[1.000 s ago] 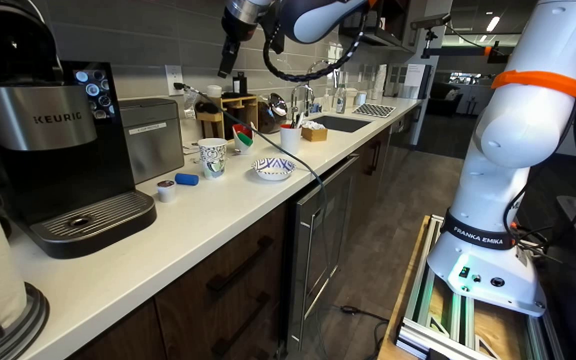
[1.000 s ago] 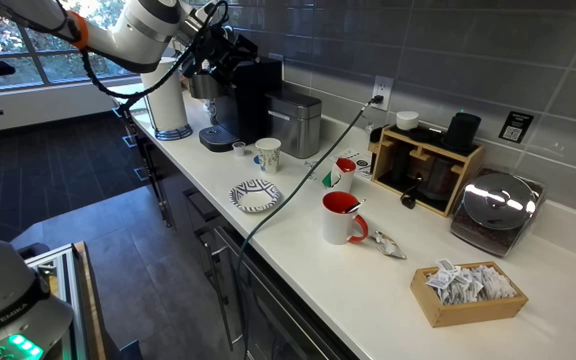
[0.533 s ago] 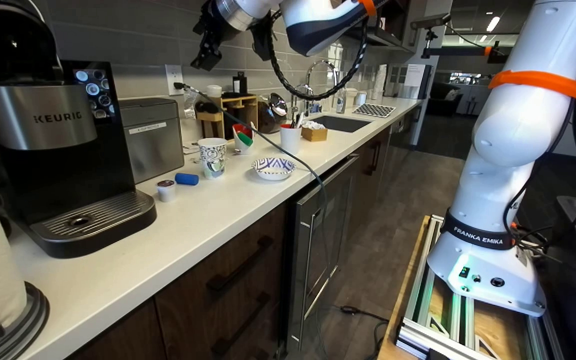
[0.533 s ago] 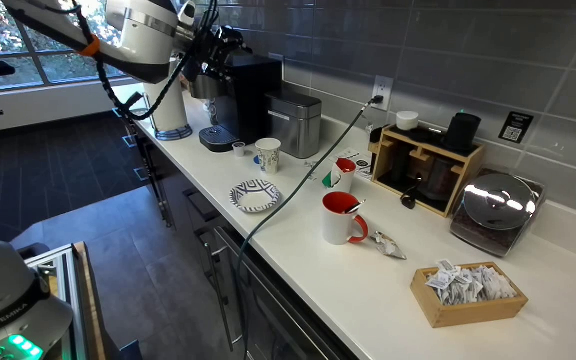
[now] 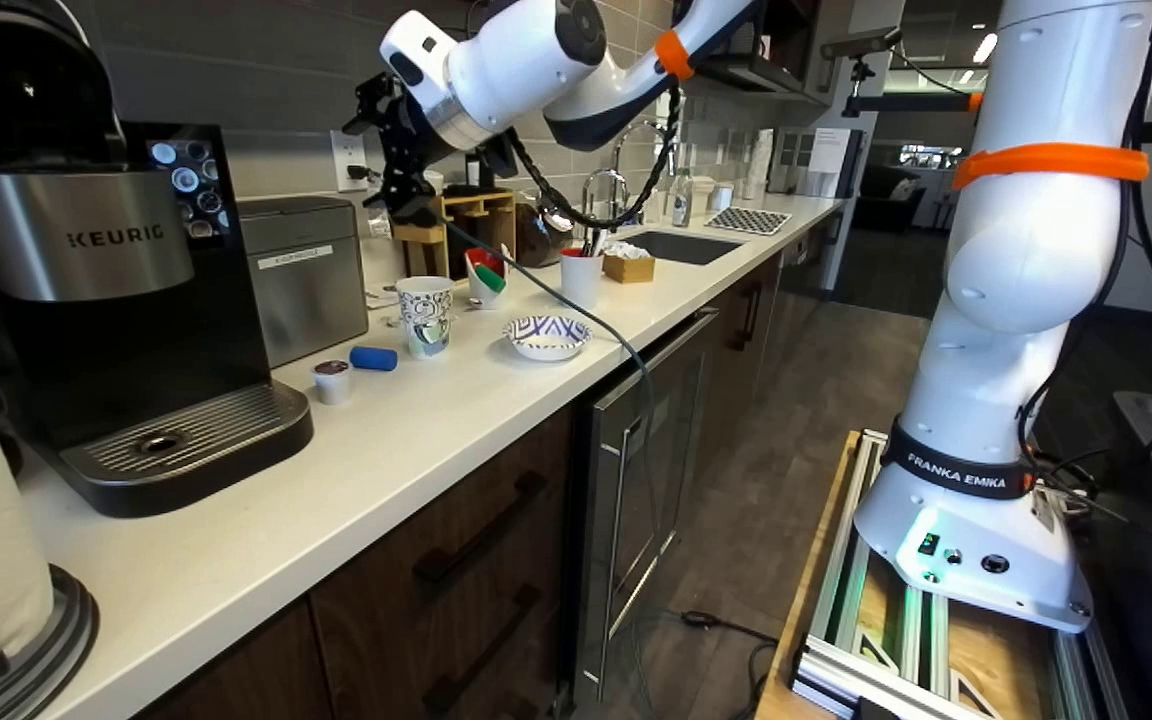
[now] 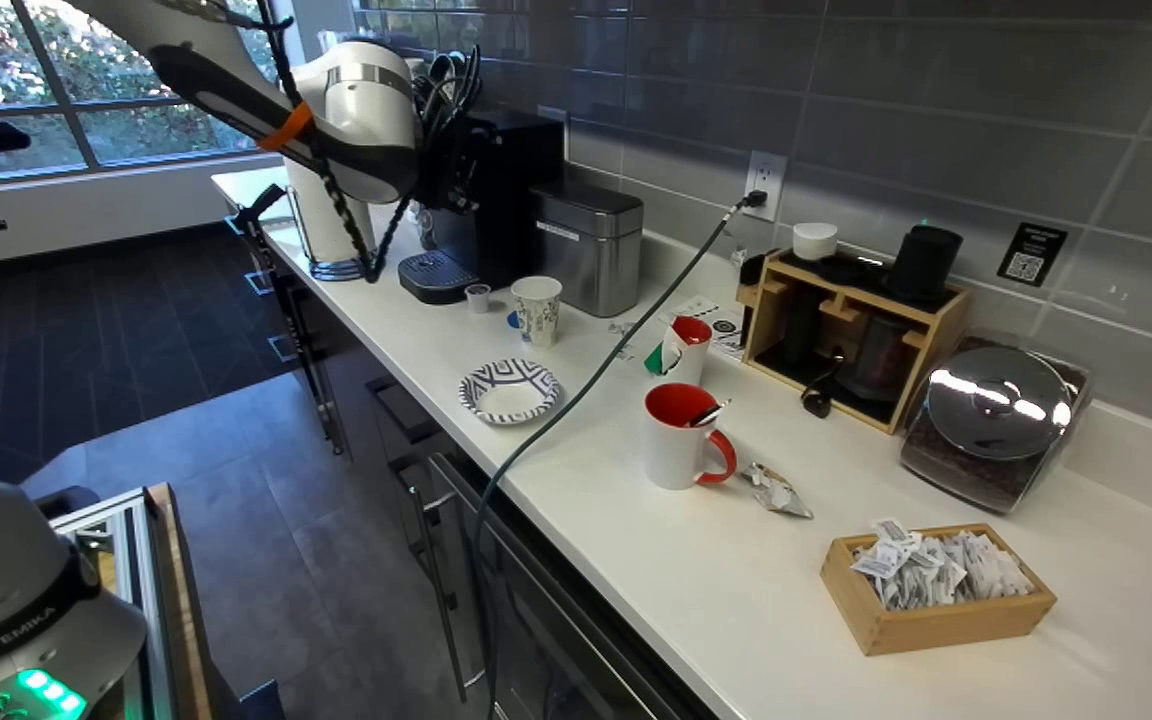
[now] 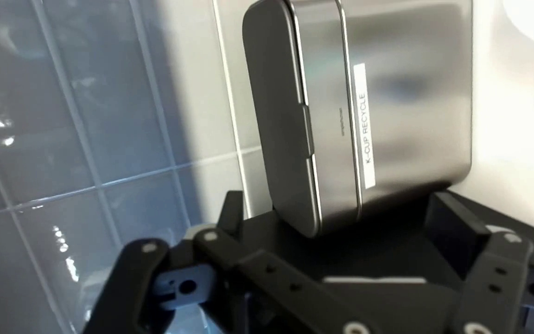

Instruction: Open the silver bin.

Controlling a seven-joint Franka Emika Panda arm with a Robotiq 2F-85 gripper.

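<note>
The arm (image 5: 1026, 230) stands nearly upright on its base (image 5: 1016, 530) in an exterior view and runs out past the top edge. Its forearm (image 5: 626, 85), ringed by an orange band (image 5: 673, 55), slopes down toward the wall (image 5: 286, 90), a black hose (image 5: 673, 125) looping beneath. From there the wrist (image 5: 511, 75) tips down and carries the gripper (image 7: 345, 222) above the counter (image 5: 436, 400); in an exterior view the gripper's dark body covers part of the coffee machine (image 6: 521, 200).

The gripper is turned on its side — the bin (image 7: 401, 93) appears crosswise in the wrist view, lid (image 7: 274, 116) to the left — so its fingers (image 7: 457, 232) sit roughly one above the other. They are spread well apart. The upper one shows against the wall, just off a corner of the lid; the lower shows against a black surface (image 7: 387, 246) beside the bin. How near either is to the bin in depth I cannot tell.

In both exterior views the bin stands upright on the counter, just beside the coffee machine and near the wall. Its lid is down, and a white label (image 7: 364, 125) on its front reads "K-CUP RECYCLE". A cup (image 5: 426, 315), a pod (image 5: 332, 382) and a blue cylinder (image 5: 373, 358) are near it, with a bowl (image 5: 548, 338) farther along the counter.
</note>
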